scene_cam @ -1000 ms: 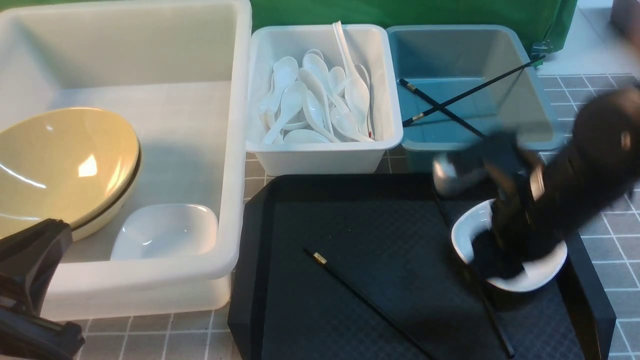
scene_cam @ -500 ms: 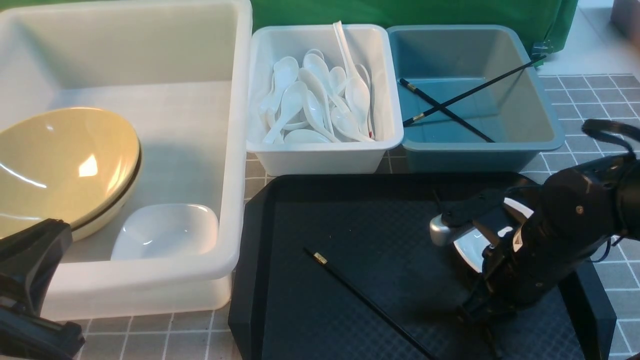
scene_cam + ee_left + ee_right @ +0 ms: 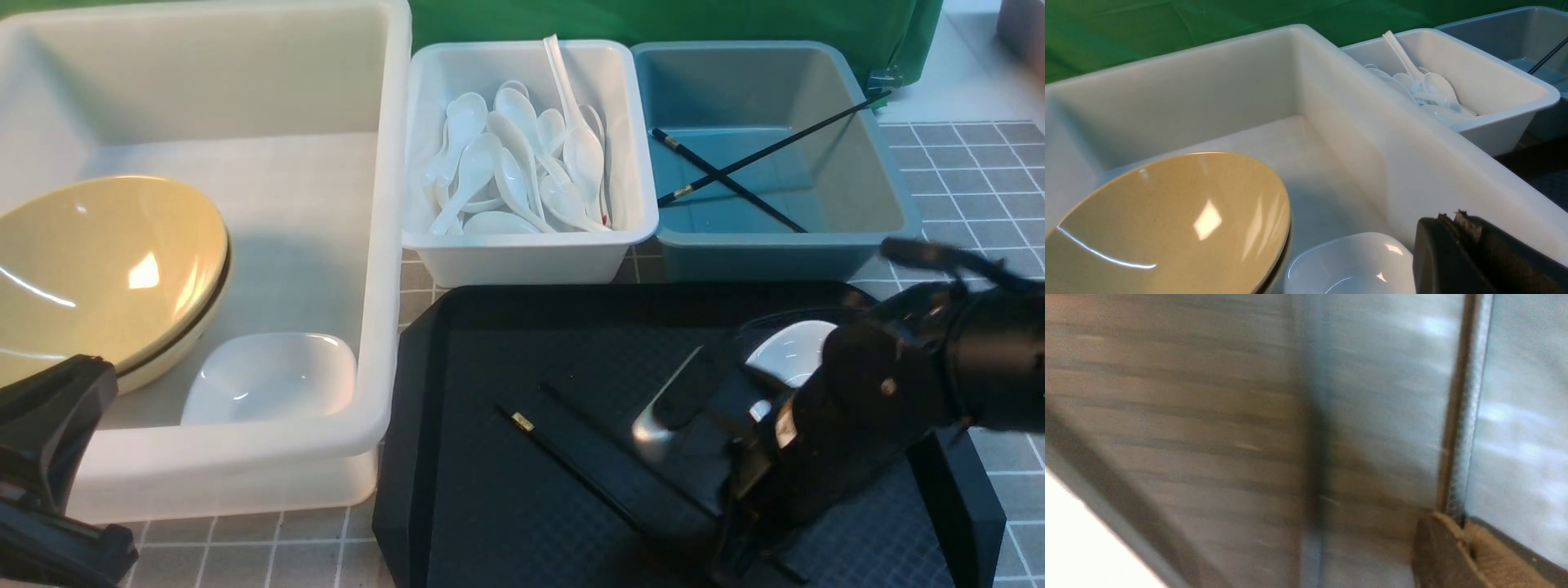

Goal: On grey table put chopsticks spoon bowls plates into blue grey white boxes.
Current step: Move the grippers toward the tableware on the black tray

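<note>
My right gripper (image 3: pixel 729 543) is low over the black tray (image 3: pixel 457 327), its tips hidden under the arm. In the right wrist view its jaws (image 3: pixel 1461 528) are shut on a thin black chopstick (image 3: pixel 1462 416) that sticks out past them. Another chopstick (image 3: pixel 571 469) with a gold band lies on the tray. A white plate (image 3: pixel 796 351) sits on the tray behind the arm. My left gripper (image 3: pixel 1455 216) is shut and holds nothing, beside the large whitish box (image 3: pixel 384 245). That box holds a tan bowl (image 3: pixel 106 269) and a white bowl (image 3: pixel 269 376).
The small white box (image 3: pixel 531 253) holds several spoons (image 3: pixel 522 163). Two chopsticks (image 3: pixel 718 171) lie crossed in the blue-grey box (image 3: pixel 890 212). The two small boxes stand behind the tray, and the large one to its left, on the grey table (image 3: pixel 980 163). A green cloth (image 3: pixel 653 20) hangs at the back.
My right arm left the white plate and came down and left toward the tray's front. Its jaws closed on a chopstick. The left arm stayed still.
</note>
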